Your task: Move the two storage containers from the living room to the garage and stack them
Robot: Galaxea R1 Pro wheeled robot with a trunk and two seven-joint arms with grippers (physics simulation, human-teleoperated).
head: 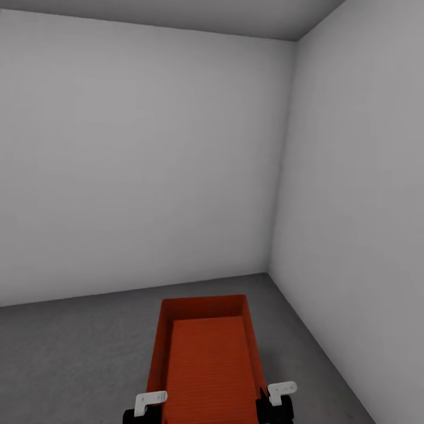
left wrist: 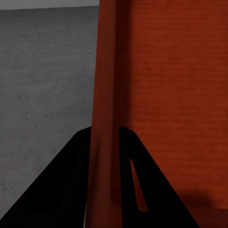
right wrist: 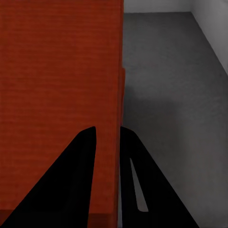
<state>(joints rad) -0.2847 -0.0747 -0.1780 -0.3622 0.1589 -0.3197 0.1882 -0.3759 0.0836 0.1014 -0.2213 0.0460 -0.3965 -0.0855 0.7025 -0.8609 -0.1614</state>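
You hold one orange-red storage container (head: pixel 207 359) in front of you with both arms, in a corner of the garage where two plain grey-white walls (head: pixel 141 159) meet above the dark grey concrete floor (head: pixel 70 359). In the head view the container runs lengthwise away from you, open top up, its far end pointing toward the corner. Whether it rests on the floor or hangs just above it cannot be told.

Both arms reach in low at the container's near end, one on each long side. The left end effector (head: pixel 151 403) sits at the left wall and the right end effector (head: pixel 281 393) at the right wall, their white finger parts showing above black wrist bodies.

The left wrist view brings you what the head view cannot: the left end effector (left wrist: pixel 105 137) is closed narrow on the container's (left wrist: pixel 175 95) thin left wall, one dark finger (left wrist: pixel 71 180) outside over the floor (left wrist: pixel 42 76), the other inside against the ribbed bottom. The right wrist view shows the same on the other side: the right end effector (right wrist: pixel 108 135) pinches the container's (right wrist: pixel 57 85) right wall, with the floor (right wrist: pixel 166 76) running out to the base of the walls.
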